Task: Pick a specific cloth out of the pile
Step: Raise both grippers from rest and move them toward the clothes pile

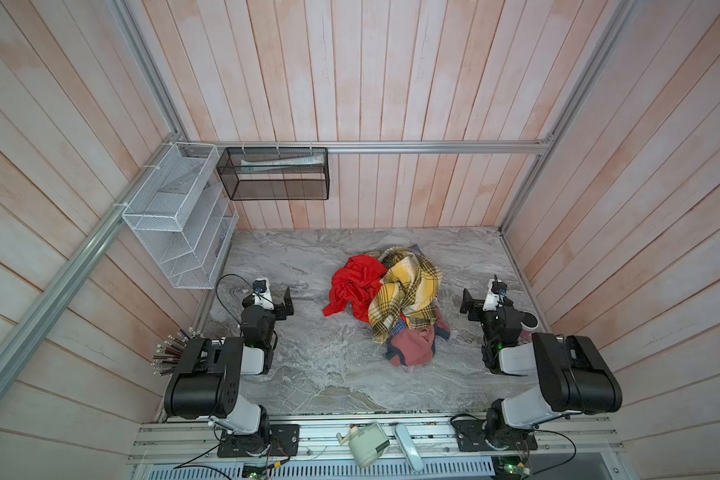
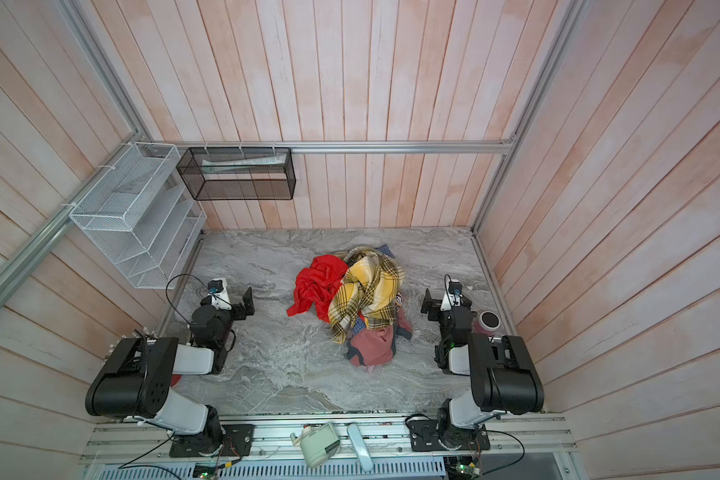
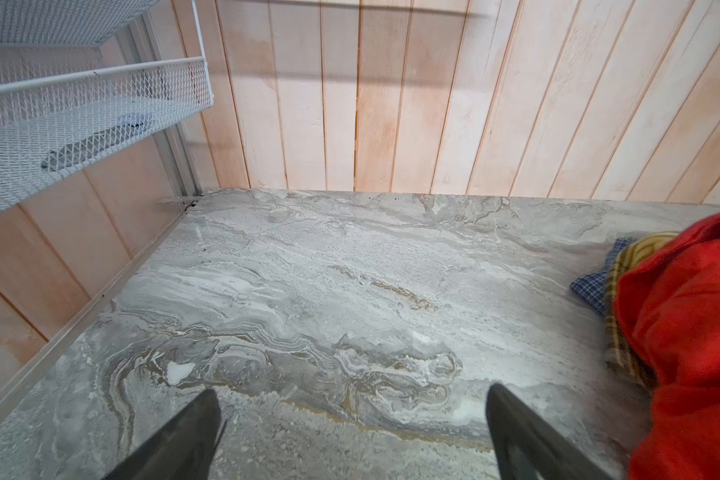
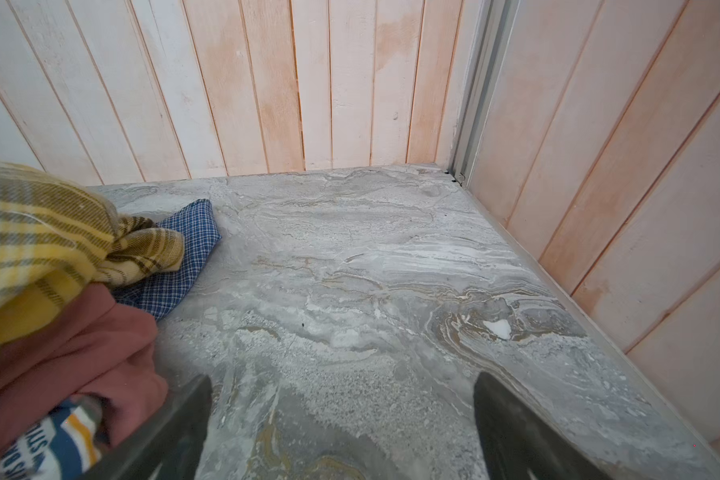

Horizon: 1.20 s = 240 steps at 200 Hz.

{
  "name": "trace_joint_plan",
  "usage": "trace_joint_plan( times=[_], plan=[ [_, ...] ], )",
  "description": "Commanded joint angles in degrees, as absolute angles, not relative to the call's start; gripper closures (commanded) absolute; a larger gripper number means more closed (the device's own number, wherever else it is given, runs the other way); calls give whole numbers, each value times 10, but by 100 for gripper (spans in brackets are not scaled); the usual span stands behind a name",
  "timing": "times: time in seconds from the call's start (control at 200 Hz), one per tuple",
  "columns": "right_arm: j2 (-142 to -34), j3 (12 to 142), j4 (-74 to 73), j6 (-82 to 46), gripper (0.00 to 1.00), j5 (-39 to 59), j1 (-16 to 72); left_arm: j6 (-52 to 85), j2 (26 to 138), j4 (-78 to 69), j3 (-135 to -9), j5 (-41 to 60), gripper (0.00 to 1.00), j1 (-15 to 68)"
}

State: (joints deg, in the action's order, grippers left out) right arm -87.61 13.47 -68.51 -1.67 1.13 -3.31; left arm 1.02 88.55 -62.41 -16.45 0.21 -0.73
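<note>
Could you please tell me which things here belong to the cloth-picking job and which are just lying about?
Job: blue checked cloth, peeking from under the pile; left gripper and right gripper, both open.
Lying about: white mesh rack; black mesh basket; lidded cup.

**A:** What sort of place are we looking at?

**B:** We're looking at a robotics lab cell, not a home. Pale plank wall panels [image 1: 391,83] are standing inside an aluminium frame [image 1: 433,146], boxing in a marble-patterned tabletop [image 1: 308,374].

**A:** What else is giving it away?

**B:** A left arm [image 1: 200,382] and a right arm [image 1: 574,374] are sitting bolted to a slotted metal rail [image 1: 433,436] along the tabletop's near edge, beside a bare circuit board [image 1: 255,471]. A white mesh organiser [image 1: 175,216] and a black mesh basket [image 1: 273,174] are hanging from the frame above the far left corner.
</note>
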Motion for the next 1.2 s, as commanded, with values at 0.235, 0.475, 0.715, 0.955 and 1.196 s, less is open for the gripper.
trace_joint_plan(
  times=[0.235,0.475,0.715,0.955,1.196],
  plan=[
    [-868,146,-676,-19,2,21,-36,1,882,-625,-170,12,0,-8],
    [-868,145,-676,-18,2,21,-36,3,882,-624,-170,18,0,-12],
    [-868,146,-675,-19,2,21,-37,5,882,-623,-171,24,0,-15],
    [-868,146,-675,-18,2,21,-36,7,883,-622,-171,28,0,-17],
    [-868,146,-676,-19,3,21,-36,17,853,-560,-196,17,0,-20]
  ],
)
